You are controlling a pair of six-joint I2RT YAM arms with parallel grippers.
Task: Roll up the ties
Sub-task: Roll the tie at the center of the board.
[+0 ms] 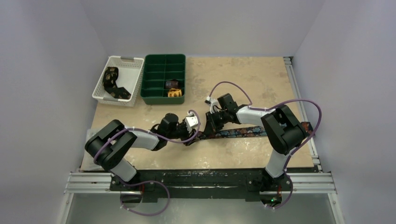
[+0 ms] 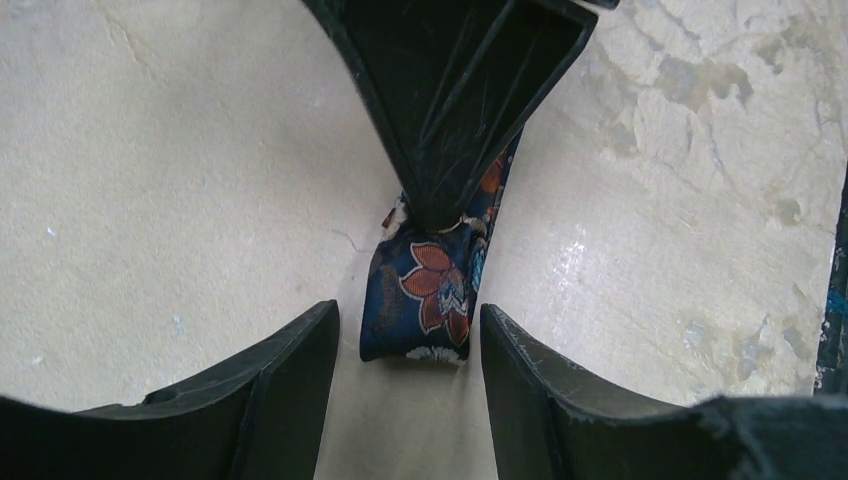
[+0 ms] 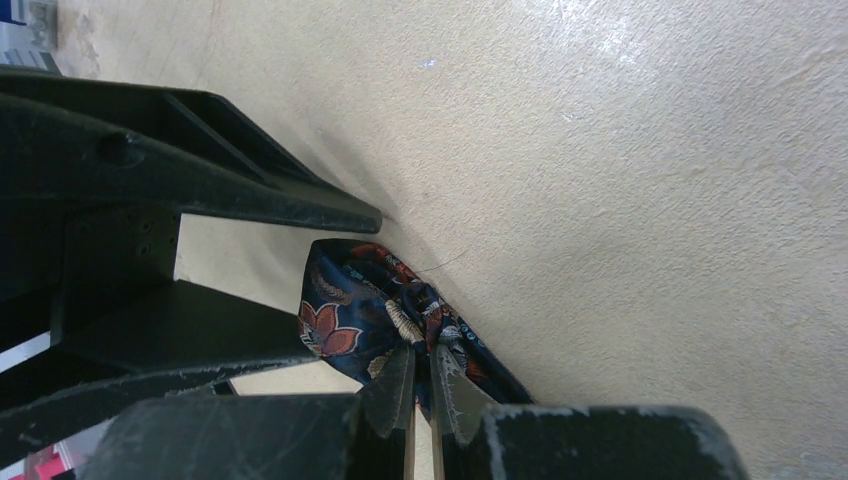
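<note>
The right gripper [image 3: 420, 378] pinches the navy tie [image 3: 345, 320], partly hiding its fold; left gripper [image 2: 408, 318] spread around it; mottled beige table [image 2: 150, 150]

A beige table [image 1: 243, 88] fills the middle of the view. A navy tie [image 1: 243, 132] lies flat along it, running from the centre toward the right. The left gripper [image 1: 200, 134] and right gripper [image 1: 211, 130] meet close together over the tie's left end; how their jaws stand is too small to tell. Along both arms loop purple cables [image 1: 308, 105]. At the back left sits a white basket [image 1: 138, 77] with a black-and-gold tie [image 1: 112, 83] in it, and just beside it a green tray [image 1: 164, 99] holding a yellow roll [image 1: 174, 93] in its near right compartment and a brown roll [image 1: 172, 84] in the one behind
</note>
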